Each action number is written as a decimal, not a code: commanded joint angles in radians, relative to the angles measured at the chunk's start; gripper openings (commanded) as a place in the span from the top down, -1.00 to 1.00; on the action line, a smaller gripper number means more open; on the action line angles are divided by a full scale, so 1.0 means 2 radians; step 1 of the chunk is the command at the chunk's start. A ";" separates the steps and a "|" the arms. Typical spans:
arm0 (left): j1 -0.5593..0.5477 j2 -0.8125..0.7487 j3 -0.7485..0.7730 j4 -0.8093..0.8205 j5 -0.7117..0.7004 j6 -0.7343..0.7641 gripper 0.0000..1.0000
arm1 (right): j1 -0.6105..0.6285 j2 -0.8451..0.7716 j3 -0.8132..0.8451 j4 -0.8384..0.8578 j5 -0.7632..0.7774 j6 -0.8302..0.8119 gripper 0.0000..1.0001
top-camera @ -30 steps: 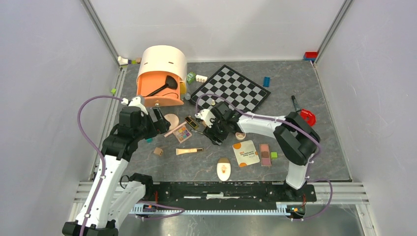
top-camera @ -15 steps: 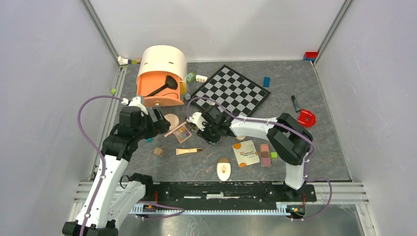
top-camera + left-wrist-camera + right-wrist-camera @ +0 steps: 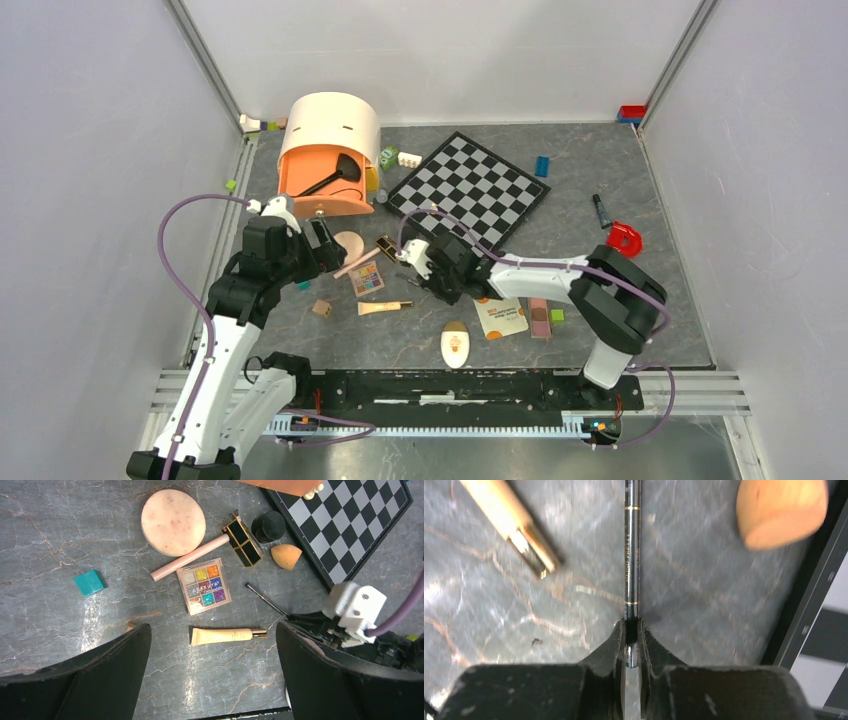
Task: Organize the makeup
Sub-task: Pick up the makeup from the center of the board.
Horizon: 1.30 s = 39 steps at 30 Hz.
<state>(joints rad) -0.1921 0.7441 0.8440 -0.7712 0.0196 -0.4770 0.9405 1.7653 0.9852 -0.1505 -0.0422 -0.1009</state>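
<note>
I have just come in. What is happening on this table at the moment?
Two robot arms are sorting makeup on a grey table. The right gripper is shut on the end of a thin black pencil that lies near the chessboard. The left gripper hangs open above the eyeshadow palette, the cream tube and the round compact, holding nothing. These pieces lie loose on the table.

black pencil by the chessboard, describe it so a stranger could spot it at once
Find the black-and-grey chessboard at the back and look just off its near left edge. The thin black pencil with gold bands lies beside the multicolour eyeshadow palette, on its chessboard side, near the orange teardrop sponge. It is the slimmest stick, one end pinched in the right end effector.
</note>
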 commanded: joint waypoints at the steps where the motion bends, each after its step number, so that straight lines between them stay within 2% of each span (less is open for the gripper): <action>1: -0.001 -0.011 -0.002 0.015 -0.008 0.009 -1.00 | 0.002 -0.066 -0.061 -0.027 0.018 0.028 0.97; 3: -0.001 -0.018 -0.004 0.013 -0.025 0.003 -1.00 | 0.001 -0.103 -0.082 -0.023 0.030 0.041 1.00; 7: -0.002 -0.033 -0.014 0.034 -0.012 -0.009 -1.00 | 0.002 -0.177 -0.112 0.001 0.023 0.093 1.00; 11: -0.002 -0.101 -0.059 0.111 0.045 -0.079 -1.00 | 0.003 -0.258 -0.150 0.085 -0.019 0.188 1.00; 16: -0.026 -0.093 -0.065 0.147 0.083 -0.127 -1.00 | 0.005 -0.316 -0.201 0.230 -0.046 0.325 1.00; 19: -0.090 -0.093 -0.067 0.188 0.043 -0.151 -0.99 | 0.006 -0.318 -0.223 0.312 -0.060 0.410 1.00; 23: -0.229 -0.057 -0.051 0.208 -0.069 -0.152 -0.97 | 0.015 -0.312 -0.253 0.417 -0.066 0.489 1.00; 25: -0.272 -0.031 -0.049 0.222 -0.095 -0.155 -0.91 | 0.020 -0.307 -0.258 0.454 -0.074 0.506 1.00; 29: -0.313 -0.005 -0.052 0.257 -0.122 -0.168 -0.79 | 0.032 -0.298 -0.257 0.484 -0.090 0.521 1.00; 31: -0.318 0.002 -0.047 0.257 -0.130 -0.171 -0.73 | 0.037 -0.299 -0.266 0.512 -0.091 0.533 1.00; 34: -0.320 0.005 -0.042 0.257 -0.137 -0.175 -0.52 | 0.040 -0.296 -0.274 0.538 -0.096 0.549 1.00; 39: -0.321 0.002 -0.039 0.268 -0.138 -0.185 -0.19 | 0.044 -0.294 -0.275 0.545 -0.098 0.551 1.00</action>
<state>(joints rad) -0.8337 0.7582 0.7258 -0.2989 -0.1917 -0.8005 1.0149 1.1759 0.4412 0.8303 -0.2096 0.9726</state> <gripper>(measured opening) 0.656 0.130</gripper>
